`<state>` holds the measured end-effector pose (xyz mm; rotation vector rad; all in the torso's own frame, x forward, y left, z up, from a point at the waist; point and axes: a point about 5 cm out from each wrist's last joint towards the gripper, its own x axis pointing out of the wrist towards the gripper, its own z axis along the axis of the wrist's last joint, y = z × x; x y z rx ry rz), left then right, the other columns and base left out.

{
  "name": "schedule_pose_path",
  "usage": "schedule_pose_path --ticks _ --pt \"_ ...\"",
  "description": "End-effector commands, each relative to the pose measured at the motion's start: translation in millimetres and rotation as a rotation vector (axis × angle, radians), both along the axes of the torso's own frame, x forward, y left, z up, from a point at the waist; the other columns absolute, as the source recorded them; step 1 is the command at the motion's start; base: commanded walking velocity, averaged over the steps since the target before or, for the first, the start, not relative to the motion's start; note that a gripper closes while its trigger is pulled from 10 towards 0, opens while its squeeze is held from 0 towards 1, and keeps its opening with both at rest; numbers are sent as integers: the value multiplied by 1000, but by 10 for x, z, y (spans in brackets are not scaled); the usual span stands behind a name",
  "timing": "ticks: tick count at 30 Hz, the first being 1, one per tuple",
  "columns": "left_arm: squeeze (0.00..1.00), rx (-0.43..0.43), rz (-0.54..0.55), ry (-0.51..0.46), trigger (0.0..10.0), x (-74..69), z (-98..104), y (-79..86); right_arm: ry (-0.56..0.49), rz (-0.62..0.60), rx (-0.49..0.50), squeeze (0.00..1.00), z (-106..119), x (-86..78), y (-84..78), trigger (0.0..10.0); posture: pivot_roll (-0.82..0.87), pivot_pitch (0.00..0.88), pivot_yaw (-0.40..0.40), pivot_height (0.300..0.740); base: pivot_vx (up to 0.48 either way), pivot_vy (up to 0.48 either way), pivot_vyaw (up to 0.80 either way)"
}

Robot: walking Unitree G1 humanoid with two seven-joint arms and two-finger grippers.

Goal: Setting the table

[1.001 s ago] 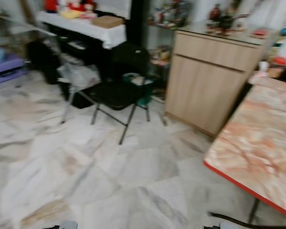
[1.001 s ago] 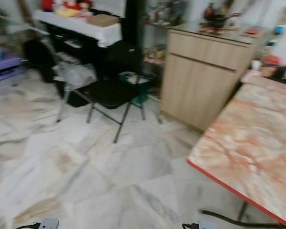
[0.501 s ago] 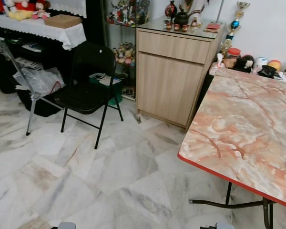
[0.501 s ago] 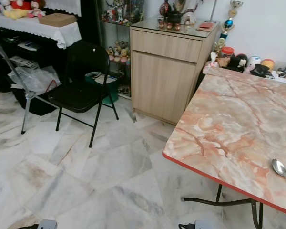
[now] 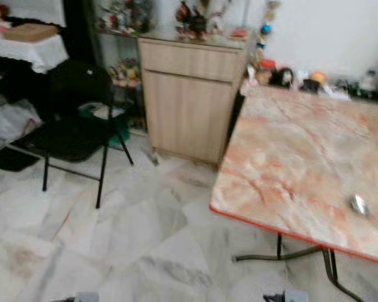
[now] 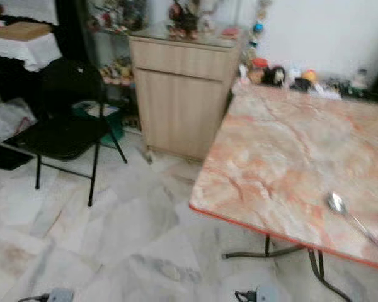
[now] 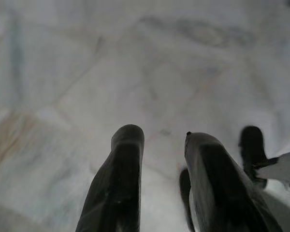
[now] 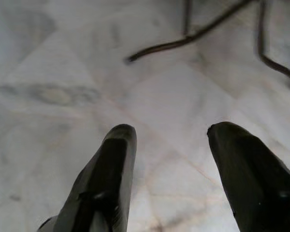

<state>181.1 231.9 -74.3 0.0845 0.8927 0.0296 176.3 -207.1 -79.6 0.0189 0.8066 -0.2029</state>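
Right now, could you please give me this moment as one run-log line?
phase: nearing table | spoon on table, right side | left hand open, low | right hand open, low

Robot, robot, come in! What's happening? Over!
Both grippers, left and right, open, low over floor. Spoon on table, right side. Nothing blocking.

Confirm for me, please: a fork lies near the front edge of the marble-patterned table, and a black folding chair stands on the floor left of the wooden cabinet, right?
Not quite: it is a spoon, not a fork, as the right eye view shows. It does lie near the front edge of the marble-patterned table, and the black folding chair does stand on the floor left of the wooden cabinet.
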Motion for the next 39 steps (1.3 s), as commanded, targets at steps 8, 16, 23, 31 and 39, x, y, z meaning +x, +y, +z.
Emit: schedule_pose_path --ticks 8,16,23,31,39 --pt "0 -38 -53 23 10000 192 1 -382 38 -171 269 0 -17 75 72 10000 53 113 -51 740 0 0 -800" --pt "0 -36 -60 23 10000 214 15 -366 9 -180 254 0 12 116 44 10000 21 74 -40 740 0 0 -200" --pt "0 -19 -75 20 10000 223 21 -364 12 -184 254 0 5 103 42 10000 21 37 -40 740 0 -60 0" --pt "0 -23 -73 36 10000 185 -2 -371 14 -188 250 0 1 93 38 10000 19 23 -42 740 0 -480 0" --pt "0 -17 -73 44 10000 161 -12 -352 28 -189 251 0 -16 67 53 10000 23 3 -41 740 0 -60 -252"
